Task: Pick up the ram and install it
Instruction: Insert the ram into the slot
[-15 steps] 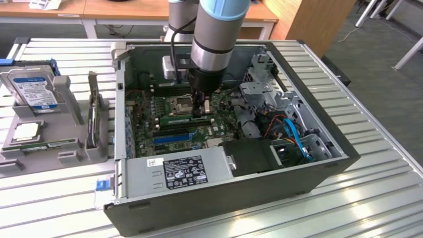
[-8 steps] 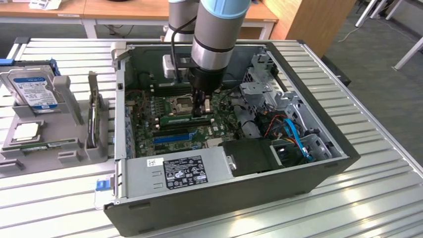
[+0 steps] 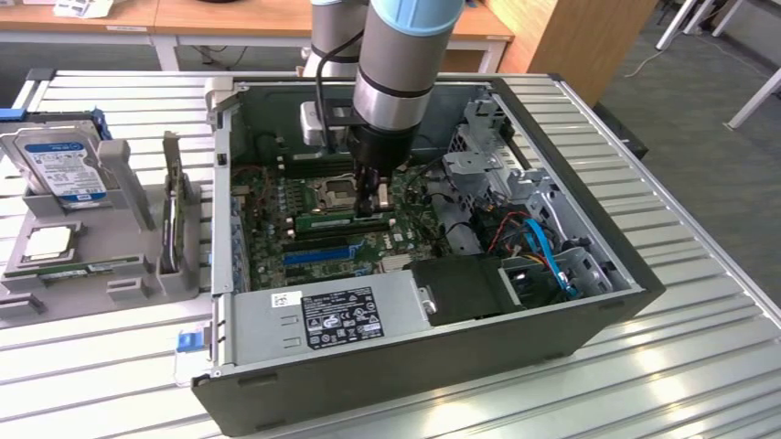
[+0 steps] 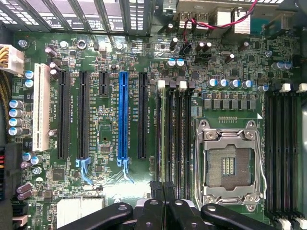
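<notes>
Nearest us, the power supply caps the open case. Just past it we spot the ram, lying along the memory slots right beside the CPU socket. The pincer is clenched, tips down at the ram's end toward the exterior view's right. Beyond, the arm rises.
</notes>
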Robot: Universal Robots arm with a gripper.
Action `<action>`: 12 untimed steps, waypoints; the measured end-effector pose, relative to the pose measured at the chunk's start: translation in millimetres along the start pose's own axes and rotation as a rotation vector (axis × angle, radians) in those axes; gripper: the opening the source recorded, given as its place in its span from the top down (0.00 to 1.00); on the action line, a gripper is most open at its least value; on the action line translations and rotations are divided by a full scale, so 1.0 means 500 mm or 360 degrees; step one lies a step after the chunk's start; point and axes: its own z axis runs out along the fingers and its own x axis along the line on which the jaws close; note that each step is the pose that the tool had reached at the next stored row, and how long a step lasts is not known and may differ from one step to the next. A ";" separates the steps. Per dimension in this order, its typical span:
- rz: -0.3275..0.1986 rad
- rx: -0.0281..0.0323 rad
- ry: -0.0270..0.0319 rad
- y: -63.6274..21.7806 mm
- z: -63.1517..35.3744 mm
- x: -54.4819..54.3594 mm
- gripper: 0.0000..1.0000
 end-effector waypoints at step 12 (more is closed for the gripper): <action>0.0000 -0.00002 0.00005 0.000 0.003 -0.002 0.89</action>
